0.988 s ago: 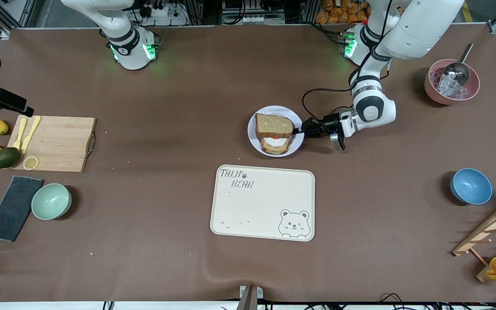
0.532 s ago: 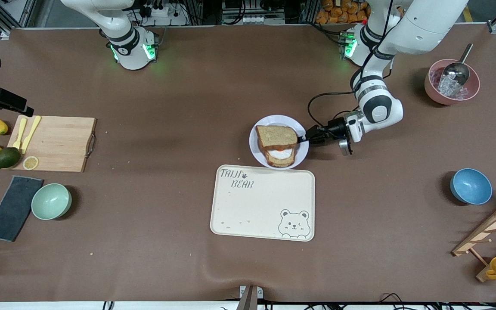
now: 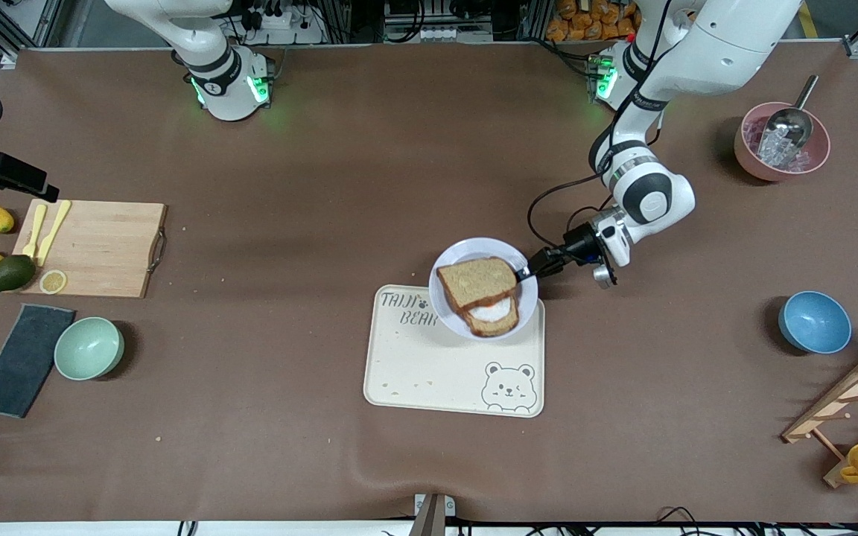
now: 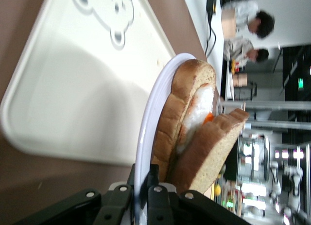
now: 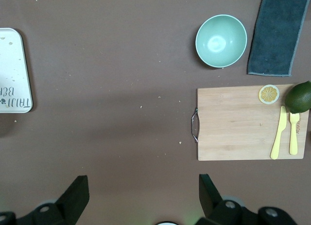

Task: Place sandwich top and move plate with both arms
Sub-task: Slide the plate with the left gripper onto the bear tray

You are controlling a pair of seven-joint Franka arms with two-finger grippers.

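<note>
one plate (image 3: pixel 447 269) — two bread slices

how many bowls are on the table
3. A mint bowl beside the dark cloth at the right arm's end; a blue bowl and a pink bowl holding a metal scoop at the left arm's end.

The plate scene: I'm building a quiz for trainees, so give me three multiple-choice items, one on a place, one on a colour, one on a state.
1. What is the plate over?
A. the tray
B. the cutting board
C. the blue bowl

2. What colour is the bowl beside the dark cloth?
A. pink
B. mint green
C. yellow

3. What is the left hand doing?
A. hanging open
B. shut on the plate
C. holding a knife

Answers:
1 A, it overlaps the bear-printed tray.
2 B, its surface is pale green.
3 B, its fingers clamp the rim.
</note>
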